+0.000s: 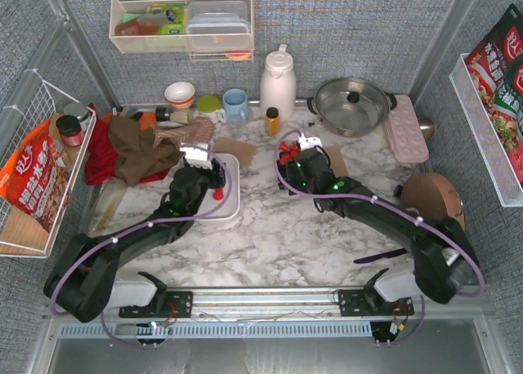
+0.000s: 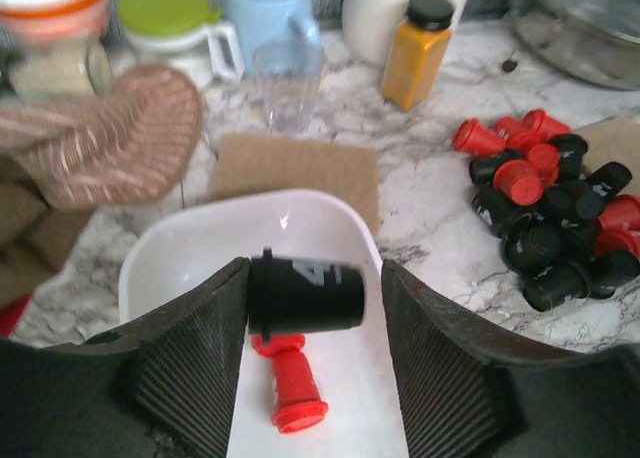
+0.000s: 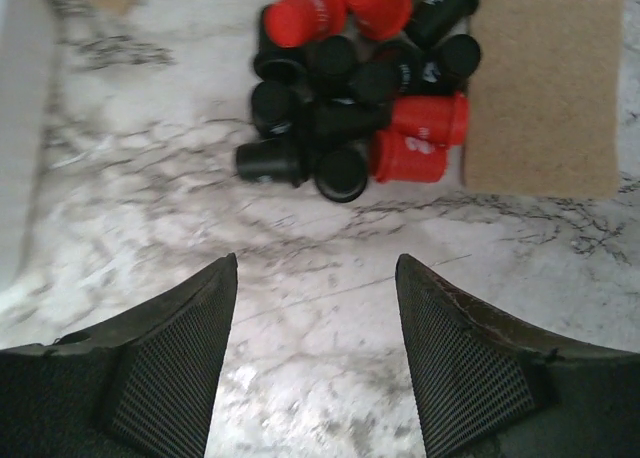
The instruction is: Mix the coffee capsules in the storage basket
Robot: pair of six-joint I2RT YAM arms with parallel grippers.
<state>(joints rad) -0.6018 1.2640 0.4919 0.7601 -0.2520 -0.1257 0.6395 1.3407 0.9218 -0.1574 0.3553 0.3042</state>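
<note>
The storage basket (image 2: 190,248) sits on the marble table (image 3: 300,278), left of centre in the top view. It holds only two pods. A red capsule (image 2: 290,388) lies on its side on the white floor. A black capsule (image 2: 305,296), a little blurred, is in the air above the basket floor.

The rest of the coffee capsules (image 3: 350,108) are outside the basket. They form one loose heap of red and black pods on the table to its right, well apart from it, with the heap's far side against a brown pad (image 3: 545,88).

The left fingers (image 2: 190,358) hang over the far half of the basket, spread to roughly the black capsule's length and a bit more. The pod lies between them and seems to touch the ribbed pad on the left of the wrist view. A strip of white basket shows between it and the other pad, so it is not clamped from both sides.

The right fingers (image 3: 180,358) are parted over bare marble with nothing between them and touch nothing. The heap lies just ahead of their tips.

Beyond the basket lies a second brown pad (image 2: 295,168). Behind that stand a clear cup (image 2: 288,78), a blue mug (image 2: 270,13) and an orange-yellow bottle (image 2: 418,53).
</note>
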